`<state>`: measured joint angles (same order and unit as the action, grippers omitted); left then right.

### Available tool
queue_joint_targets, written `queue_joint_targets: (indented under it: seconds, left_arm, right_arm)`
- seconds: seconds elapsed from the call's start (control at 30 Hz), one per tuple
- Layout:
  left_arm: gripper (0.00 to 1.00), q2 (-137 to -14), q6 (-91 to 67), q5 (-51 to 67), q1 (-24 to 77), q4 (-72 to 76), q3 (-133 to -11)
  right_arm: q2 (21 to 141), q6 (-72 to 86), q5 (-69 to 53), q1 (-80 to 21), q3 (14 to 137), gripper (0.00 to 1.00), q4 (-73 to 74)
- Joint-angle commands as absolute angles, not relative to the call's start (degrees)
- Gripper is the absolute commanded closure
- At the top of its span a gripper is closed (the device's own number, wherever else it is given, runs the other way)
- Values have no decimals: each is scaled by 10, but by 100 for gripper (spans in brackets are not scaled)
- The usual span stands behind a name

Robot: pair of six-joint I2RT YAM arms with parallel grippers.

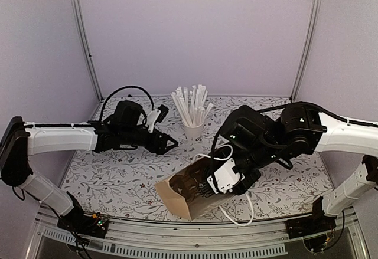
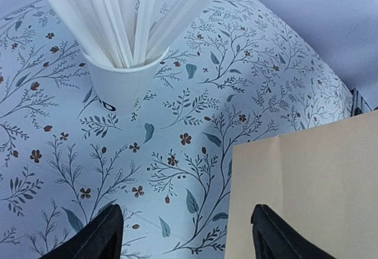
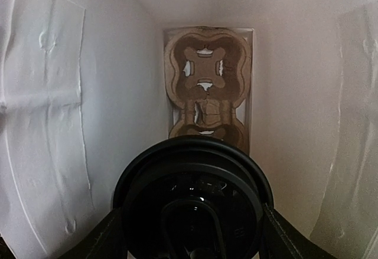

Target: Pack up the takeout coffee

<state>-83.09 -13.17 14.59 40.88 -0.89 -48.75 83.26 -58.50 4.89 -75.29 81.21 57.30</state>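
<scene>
The takeout coffee shows in the right wrist view as a round black lid (image 3: 192, 200); the cup below it is hidden. My right gripper (image 3: 192, 229) is shut on it, a finger on each side, just inside the mouth of a paper bag (image 3: 77, 123). The brown pulp carrier (image 3: 205, 76) lies at the bag's far end, beyond the lid. In the top view the tan bag (image 1: 174, 197) stands upright with my right gripper (image 1: 204, 185) in its mouth. My left gripper (image 1: 168, 144) is open and empty above the table, left of the bag (image 2: 307, 188).
A white cup of paper-wrapped straws (image 1: 192, 130) stands at the back centre, just ahead of my left gripper (image 2: 186, 235); it also shows in the left wrist view (image 2: 124, 88). A white cord (image 1: 236, 217) loops by the bag. The floral tablecloth (image 1: 118, 176) covers the table.
</scene>
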Motion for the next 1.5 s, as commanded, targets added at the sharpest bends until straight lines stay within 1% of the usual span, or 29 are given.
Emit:
queue_joint_targets:
  seconds: [0.0,0.37,0.67,0.93,1.13,1.2,1.27,1.37,1.4,1.47]
  left_arm:
    - [23,-837,-136,155,421,36,-485]
    - [23,-902,-151,163,432,37,-507]
    - [23,-948,-120,199,432,53,-516]
    - [24,-978,-105,222,429,51,-531]
    - [26,-972,-100,215,417,46,-525]
    - [29,-954,-93,178,415,13,-537]
    - [29,-907,-91,132,415,-51,-558]
    - [29,-787,-87,96,419,-122,-578]
    - [29,-765,-83,93,422,-148,-588]
    - [26,-691,-64,91,439,-204,-609]
  right_arm:
    - [802,-605,60,-754,797,73,544]
    - [761,-622,25,-754,727,74,479]
    - [699,-700,66,-754,610,75,340]
    - [737,-685,95,-753,618,74,310]
    - [762,-681,106,-754,645,74,340]
    - [768,-669,99,-754,660,74,356]
    - [771,-660,94,-753,672,74,371]
    - [772,-646,87,-753,689,74,390]
    - [772,-644,86,-753,695,74,394]
    - [776,-637,83,-753,704,74,398]
